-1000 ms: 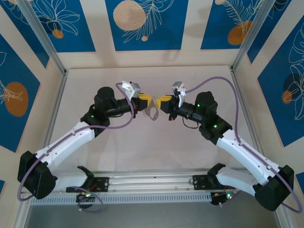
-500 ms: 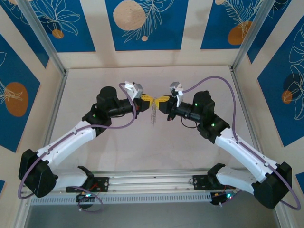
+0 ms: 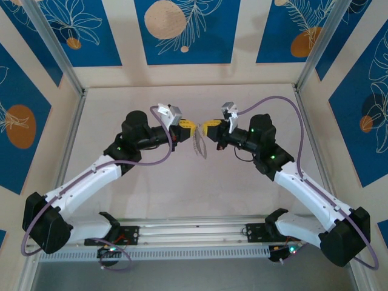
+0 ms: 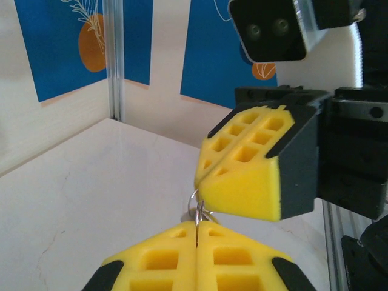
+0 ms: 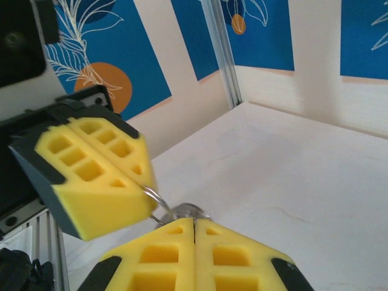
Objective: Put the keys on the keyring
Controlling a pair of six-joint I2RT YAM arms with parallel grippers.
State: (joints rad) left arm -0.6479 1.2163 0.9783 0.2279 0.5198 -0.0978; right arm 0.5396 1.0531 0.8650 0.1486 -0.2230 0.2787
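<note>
Both claws are closed, tip to tip in the air. The keyring (image 3: 199,145) hangs just under them, long axis downward, seemingly pinched by my left gripper (image 3: 188,126). What the right gripper (image 3: 209,127) pinches, I cannot tell.

Brightness: high and even in all three views.
Source: diffuse, from overhead.
Shadows: faint and soft-edged on the table (image 3: 182,188), beneath the arms.
Glare: pale wall panels close to washed out in the left wrist view.
Focus: left gripper (image 4: 197,257) and right gripper (image 5: 194,257) are soft at the bottom edge of their own wrist views, and the walls behind are sharper.
Distortion: frame posts (image 3: 51,48) splay outward toward the upper corners of the top view.
</note>
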